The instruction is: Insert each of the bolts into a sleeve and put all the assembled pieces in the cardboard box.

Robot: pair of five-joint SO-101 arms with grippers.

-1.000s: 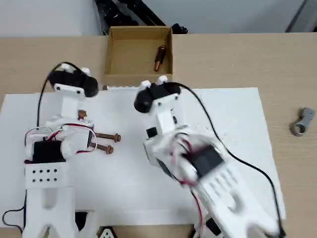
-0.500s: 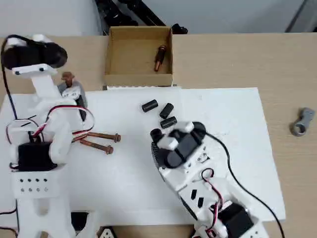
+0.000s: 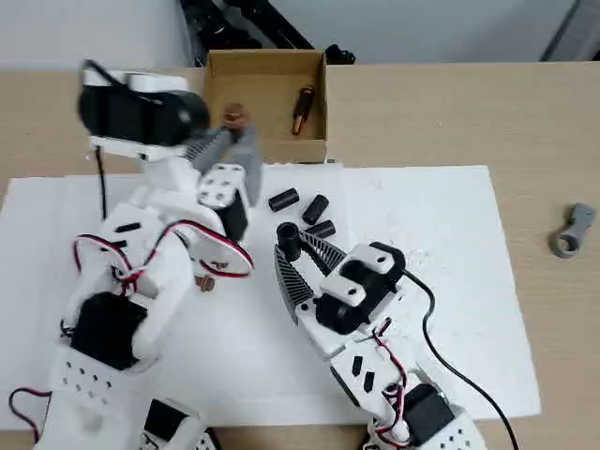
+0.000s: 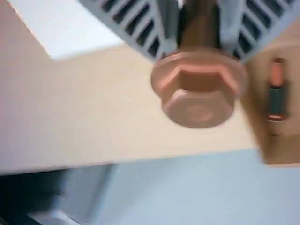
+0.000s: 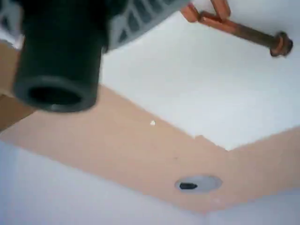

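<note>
Comparing frames, we find the left gripper (image 3: pixel 236 141), clamped on a copper hex-headed bolt (image 3: pixel 232 115), swung over beside the brown cardboard box (image 3: pixel 265 56), the right gripper (image 3: pixel 292 261) pinching a black cylindrical sleeve (image 3: pixel 289 241) above the white sheet (image 3: pixel 450 216); insertion probably follows.

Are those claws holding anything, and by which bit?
Yes. The left tool grips a copper bolt by its shank, head sticking out; the right tool grips a black sleeve by its sides, open end free.
</note>
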